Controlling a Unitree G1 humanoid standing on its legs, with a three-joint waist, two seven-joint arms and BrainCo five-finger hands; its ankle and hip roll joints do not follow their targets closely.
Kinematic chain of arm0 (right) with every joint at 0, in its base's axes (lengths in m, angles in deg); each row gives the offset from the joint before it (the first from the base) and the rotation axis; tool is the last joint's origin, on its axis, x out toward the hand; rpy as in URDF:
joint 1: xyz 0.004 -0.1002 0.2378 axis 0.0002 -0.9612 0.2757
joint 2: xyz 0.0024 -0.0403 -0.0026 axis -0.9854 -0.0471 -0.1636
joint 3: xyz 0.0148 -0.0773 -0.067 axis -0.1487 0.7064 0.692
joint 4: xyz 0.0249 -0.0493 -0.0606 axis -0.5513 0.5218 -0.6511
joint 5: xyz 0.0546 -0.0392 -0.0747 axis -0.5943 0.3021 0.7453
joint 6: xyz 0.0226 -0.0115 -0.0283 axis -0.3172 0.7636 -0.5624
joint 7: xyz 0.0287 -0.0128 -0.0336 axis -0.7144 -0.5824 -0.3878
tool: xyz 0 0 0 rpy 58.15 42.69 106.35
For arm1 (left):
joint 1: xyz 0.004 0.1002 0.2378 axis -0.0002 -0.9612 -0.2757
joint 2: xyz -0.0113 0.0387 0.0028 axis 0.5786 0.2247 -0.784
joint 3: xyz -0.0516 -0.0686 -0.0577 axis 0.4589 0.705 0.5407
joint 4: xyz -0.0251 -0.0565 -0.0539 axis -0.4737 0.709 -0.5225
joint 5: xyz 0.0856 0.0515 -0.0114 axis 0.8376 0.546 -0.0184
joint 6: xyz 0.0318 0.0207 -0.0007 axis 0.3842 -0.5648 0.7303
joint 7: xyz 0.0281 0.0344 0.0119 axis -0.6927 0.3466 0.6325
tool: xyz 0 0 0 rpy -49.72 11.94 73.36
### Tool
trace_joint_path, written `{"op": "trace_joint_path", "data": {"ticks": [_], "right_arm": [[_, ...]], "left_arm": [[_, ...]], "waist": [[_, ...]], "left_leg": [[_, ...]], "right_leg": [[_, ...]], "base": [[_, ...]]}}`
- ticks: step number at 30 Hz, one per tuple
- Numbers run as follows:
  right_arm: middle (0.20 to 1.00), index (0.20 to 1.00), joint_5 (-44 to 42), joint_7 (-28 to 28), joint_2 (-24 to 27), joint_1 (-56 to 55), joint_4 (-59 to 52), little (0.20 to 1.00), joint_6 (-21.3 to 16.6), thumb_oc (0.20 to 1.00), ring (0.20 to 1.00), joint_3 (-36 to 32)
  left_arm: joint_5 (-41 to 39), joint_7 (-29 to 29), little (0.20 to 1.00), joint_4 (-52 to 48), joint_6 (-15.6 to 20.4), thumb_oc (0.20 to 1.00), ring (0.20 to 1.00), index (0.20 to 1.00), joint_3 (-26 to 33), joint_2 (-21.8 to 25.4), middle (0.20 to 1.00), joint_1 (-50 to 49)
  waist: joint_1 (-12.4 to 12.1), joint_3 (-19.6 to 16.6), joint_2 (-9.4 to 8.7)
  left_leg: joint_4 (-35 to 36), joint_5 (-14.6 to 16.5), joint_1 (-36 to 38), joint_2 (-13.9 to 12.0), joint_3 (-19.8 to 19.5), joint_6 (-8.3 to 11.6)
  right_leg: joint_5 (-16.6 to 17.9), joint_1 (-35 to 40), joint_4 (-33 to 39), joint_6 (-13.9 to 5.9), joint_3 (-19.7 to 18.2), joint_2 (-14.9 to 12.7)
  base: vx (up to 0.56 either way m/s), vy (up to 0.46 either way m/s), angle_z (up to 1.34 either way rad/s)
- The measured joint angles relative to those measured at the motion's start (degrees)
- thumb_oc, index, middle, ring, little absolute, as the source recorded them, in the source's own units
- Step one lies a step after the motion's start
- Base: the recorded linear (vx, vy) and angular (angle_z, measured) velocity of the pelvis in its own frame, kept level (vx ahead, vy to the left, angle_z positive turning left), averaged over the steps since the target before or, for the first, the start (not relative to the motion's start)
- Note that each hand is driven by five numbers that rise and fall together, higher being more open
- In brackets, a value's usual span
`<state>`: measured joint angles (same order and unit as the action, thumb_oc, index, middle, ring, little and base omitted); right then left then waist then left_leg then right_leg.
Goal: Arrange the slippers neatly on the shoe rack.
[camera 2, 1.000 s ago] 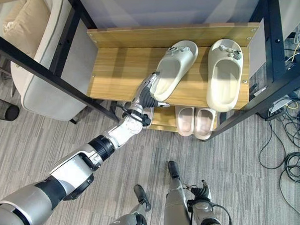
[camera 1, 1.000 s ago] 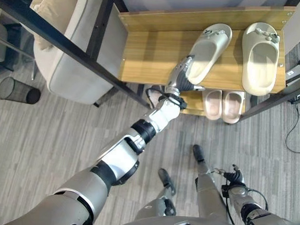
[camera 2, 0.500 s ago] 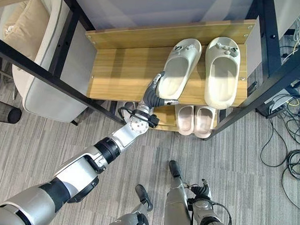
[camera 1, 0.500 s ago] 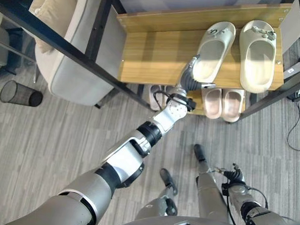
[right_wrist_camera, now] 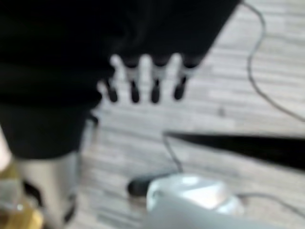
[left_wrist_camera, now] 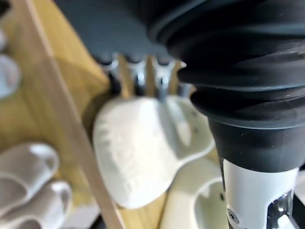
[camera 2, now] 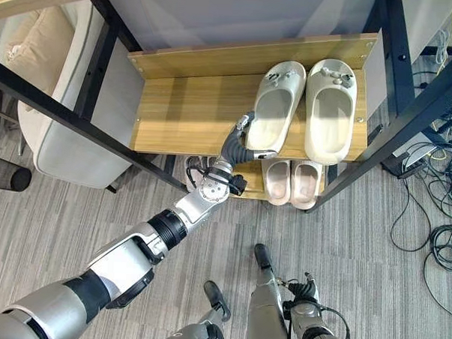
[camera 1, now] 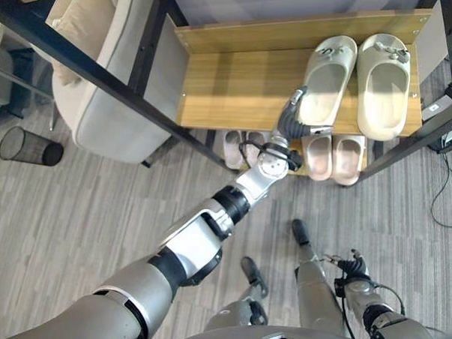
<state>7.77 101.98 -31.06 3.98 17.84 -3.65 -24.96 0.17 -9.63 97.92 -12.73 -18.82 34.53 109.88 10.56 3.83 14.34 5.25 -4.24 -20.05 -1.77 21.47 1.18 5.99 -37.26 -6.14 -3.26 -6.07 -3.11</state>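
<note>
Your right hand (camera 1: 351,266) hangs idle low over the floor, fingers relaxed. Your left hand (camera 2: 238,142), fingers straight, presses the heel of the left cream slipper (camera 2: 274,105) at the shoe rack (camera 2: 185,111)'s front edge. Over the last second that slipper has swung from angled to nearly parallel beside the right cream slipper (camera 2: 330,110) near their shelf's right end, so the pair looks almost aligned.

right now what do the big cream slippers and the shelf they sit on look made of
Both cream slippers look like moulded foam or soft rubber: one piece, thick, matte, rounded edges, no seams visible. The left one has the left robot hand against its heel end. The top shelf looks like wood or wood-grain laminate, judging by the light striped grain and smooth, low-sheen face; which one cannot be told. Its frame looks like black metal.
</note>
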Motion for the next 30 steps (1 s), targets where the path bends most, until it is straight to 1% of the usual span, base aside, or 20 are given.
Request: {"op": "trace_joint_path", "data": {"ticks": [8, 12, 16, 19, 21, 25, 27, 29, 30], "right_arm": [[1.0, 1.0, -0.03, -0.09, -0.15, 0.16, -0.4, 1.0, -0.01, 1.0, 1.0, 0.0], [1.0, 1.0, -0.04, -0.11, -0.13, 0.05, -0.17, 1.0, 0.0, 1.0, 1.0, 0.0], [1.0, 1.0, -0.1, -0.13, -0.14, 0.06, -0.21, 1.0, 0.0, 1.0, 1.0, 0.0], [1.0, 1.0, -0.37, -0.13, -0.17, 0.06, -0.22, 1.0, -0.02, 1.0, 1.0, 0.01], [1.0, 1.0, -0.46, -0.15, -0.13, 0.14, 0.09, 1.0, 0.03, 1.0, 1.0, 0.29], [1.0, 1.0, -0.51, -0.63, -0.09, 0.48, 0.43, 1.0, 0.21, 1.0, 1.0, 0.97], [1.0, 1.0, -0.52, -0.75, -0.22, 0.42, 0.39, 1.0, 0.13, 1.0, 1.0, 0.95], [1.0, 1.0, -0.53, -0.83, -0.16, 0.35, 0.43, 1.0, 0.15, 1.0, 1.0, 0.81], [1.0, 1.0, -0.51, -1.06, 0.25, 0.04, 1.15, 1.0, 0.19, 1.0, 1.0, 0.24]], "left_arm": [[-1.66, -0.45, 1.0, -0.02, 0.56, 1.0, 1.0, 1.0, -0.57, -0.27, 1.0, -0.09], [-1.69, -0.48, 1.0, -0.02, 0.67, 1.0, 1.0, 1.0, -1.19, -0.63, 1.0, -0.09], [-3.76, -0.55, 1.0, -0.02, 0.76, 1.0, 1.0, 1.0, -1.21, -1.07, 1.0, -0.08], [-3.62, -1.83, 1.0, -0.01, 0.49, 1.0, 1.0, 1.0, -2.26, -1.06, 1.0, -0.08], [-0.67, -2.16, 1.0, 0.67, -0.63, 1.0, 1.0, 1.0, -2.14, -0.81, 1.0, -0.05], [4.31, -2.39, 1.0, 1.67, -3.97, 1.0, 1.0, 1.0, -2.23, -0.12, 1.0, 0.03], [5.45, -2.33, 1.0, 2.45, -4.13, 1.0, 1.0, 1.0, -2.26, -0.28, 1.0, 0.1], [5.88, -2.34, 1.0, 2.55, -4.16, 1.0, 1.0, 1.0, -2.35, -1.26, 1.0, 0.08], [6.12, -2.54, 1.0, 1.22, -4.55, 1.0, 1.0, 1.0, -1.93, -0.66, 1.0, -0.49]], "waist": [[1.05, -0.01, 0.01], [1.09, -0.01, 0.01], [1.13, -0.02, 0.03], [1.2, -0.03, 0.03], [1.24, -0.11, -0.09], [2.22, -0.16, -0.81], [2.63, -0.16, -1.06], [2.64, -0.13, -1.24], [2.14, -0.26, -1.3]], "left_leg": [[0.0, 0.07, 0.13, 0.01, 0.06, -0.01], [0.0, 0.08, 0.14, 0.0, 0.17, 0.01], [0.0, 0.09, 0.37, 0.0, 0.2, 0.02], [0.0, 0.19, 0.76, 0.01, 0.33, 0.1], [-0.03, 0.17, 1.42, -0.16, 0.27, 0.15], [-0.02, 0.16, 4.18, -0.81, -0.36, 0.25], [-0.01, 0.31, 5.36, -1.05, -0.57, 0.45], [-0.01, 0.41, 5.38, -0.96, -0.59, 0.57], [-0.03, 0.55, 5.54, -1.27, -0.35, 0.7]], "right_leg": [[-0.53, -0.27, -0.84, -0.26, 0.0, 0.01], [-0.73, -0.36, -0.94, 0.05, -0.07, 0.03], [-0.75, -0.19, -1.01, 0.03, -0.11, 0.05], [-0.99, -0.04, -1.41, 0.05, -0.27, 0.1], [-1.03, 0.37, -2.06, -0.11, -0.16, 0.32], [-2.73, 2.54, -3.96, 0.21, 0.48, 0.78], [-3.24, 3.7, -3.95, 0.72, 0.66, 0.95], [-3.25, 3.62, -3.95, 0.73, 0.68, 0.87], [-3.04, 3.72, -4.4, 0.72, 1.46, 0.81]], "base": [[0.0, -0.004, 0.0], [0.0, -0.008, 0.0], [0.0, 0.0, 0.0], [-0.02, -0.026, -0.02], [-0.06, -0.09, 0.0], [0.02, -0.043, 0.05], [0.0, 0.0, 0.0], [0.0, -0.102, -0.03], [0.0, -0.133, -0.09]]}}
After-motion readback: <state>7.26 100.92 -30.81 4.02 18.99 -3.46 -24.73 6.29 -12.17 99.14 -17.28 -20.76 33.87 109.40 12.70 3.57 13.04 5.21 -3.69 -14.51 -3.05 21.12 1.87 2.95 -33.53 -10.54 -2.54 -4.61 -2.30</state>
